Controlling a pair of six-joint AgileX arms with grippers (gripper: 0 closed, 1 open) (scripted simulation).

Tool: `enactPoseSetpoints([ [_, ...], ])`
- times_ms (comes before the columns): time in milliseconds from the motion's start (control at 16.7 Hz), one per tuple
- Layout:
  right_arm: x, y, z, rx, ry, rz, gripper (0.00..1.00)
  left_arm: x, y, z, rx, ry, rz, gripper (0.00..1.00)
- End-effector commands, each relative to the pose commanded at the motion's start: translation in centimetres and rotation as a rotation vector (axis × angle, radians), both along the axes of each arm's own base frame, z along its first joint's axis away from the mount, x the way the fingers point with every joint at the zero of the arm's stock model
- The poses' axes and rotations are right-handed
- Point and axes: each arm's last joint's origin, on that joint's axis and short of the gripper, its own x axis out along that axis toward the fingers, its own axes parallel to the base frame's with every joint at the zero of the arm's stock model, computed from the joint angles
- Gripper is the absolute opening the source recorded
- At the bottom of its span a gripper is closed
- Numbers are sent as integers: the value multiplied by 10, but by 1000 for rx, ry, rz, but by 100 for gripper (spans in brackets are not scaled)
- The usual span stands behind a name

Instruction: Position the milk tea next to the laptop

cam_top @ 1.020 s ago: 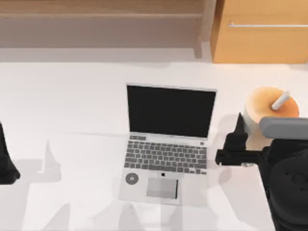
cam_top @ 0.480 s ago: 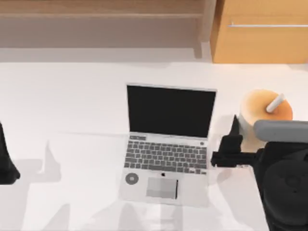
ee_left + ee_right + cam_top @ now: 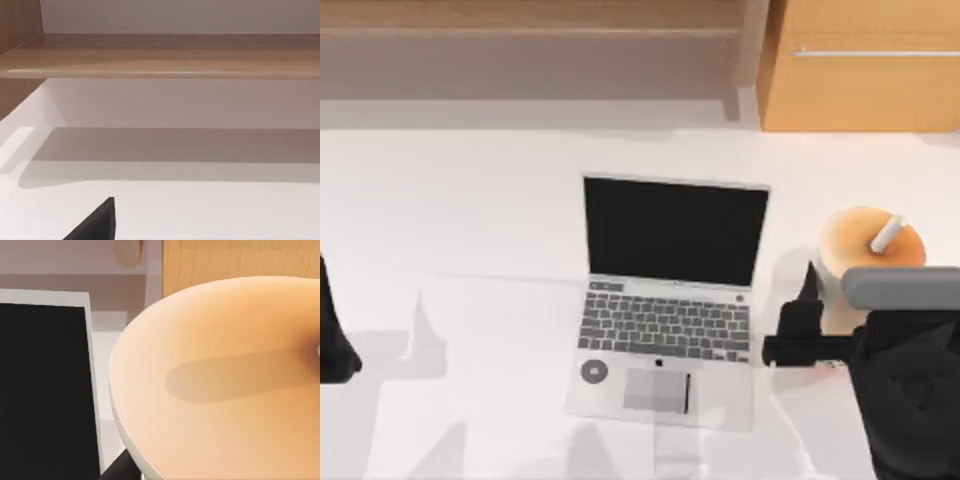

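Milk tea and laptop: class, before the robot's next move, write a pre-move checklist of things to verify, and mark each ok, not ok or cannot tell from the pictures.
1. Milk tea upright, straw sticking out of its top: ok.
2. Right hand around the cup: one finger shows beside the cup in the top view, the rest is hidden by the arm; grip cannot tell.
3. Cup beside the laptop: it stands close off the screen's right edge without touching; ok.
4. Cup's base resting on the table: hidden; cannot tell.
5. Laptop open and undisturbed: ok.
6. Left hand parked at the table's left edge, away from the work: ok.
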Motion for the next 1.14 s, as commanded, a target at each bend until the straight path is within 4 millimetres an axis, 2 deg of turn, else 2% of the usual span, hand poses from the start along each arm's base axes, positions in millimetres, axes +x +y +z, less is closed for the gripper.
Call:
enactPoseSetpoints([
  [780, 0, 0, 0, 0, 0, 0, 98, 0, 0, 0, 0, 0, 0, 100],
  [1140, 0, 0, 0, 0, 0, 0, 100, 0, 0, 0, 0, 0, 0, 100],
])
